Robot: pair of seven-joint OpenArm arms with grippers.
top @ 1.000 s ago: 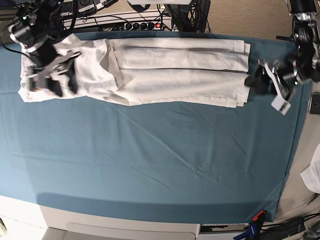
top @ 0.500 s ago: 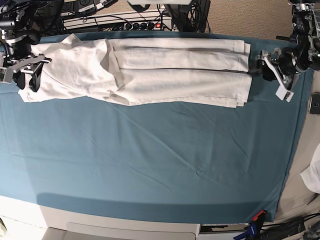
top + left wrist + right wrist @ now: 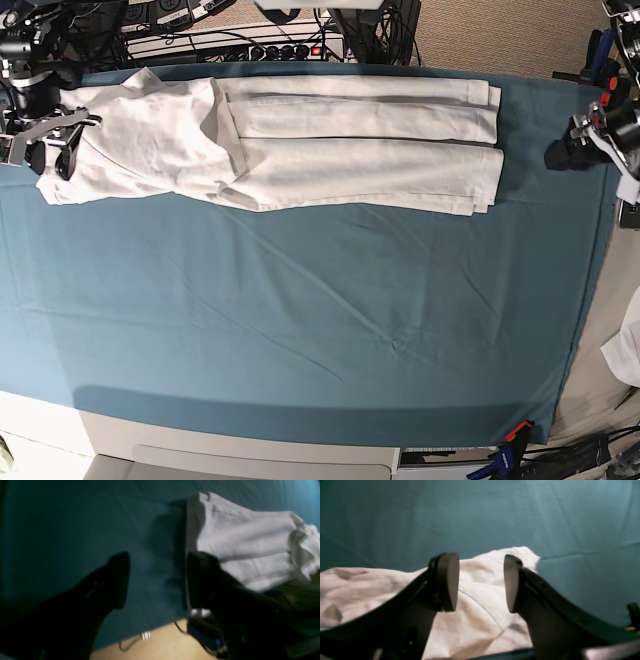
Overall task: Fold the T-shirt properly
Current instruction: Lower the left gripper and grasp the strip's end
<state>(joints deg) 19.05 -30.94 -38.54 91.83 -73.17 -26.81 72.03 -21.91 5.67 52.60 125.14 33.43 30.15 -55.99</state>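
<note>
t-shirt (image 3: 270, 145), folded into a long strip, lies along far edge of teal-covered table (image 3: 300, 330). left gripper (image 3: 155, 580) jaws apart, empty, off its right end; right gripper (image 3: 481, 582) jaws apart over left end.

The base camera looks straight down from high above the table (image 3: 300, 330). Each wrist camera looks close past its own fingers at one end of the T-shirt (image 3: 270, 145), which all views share.
</note>
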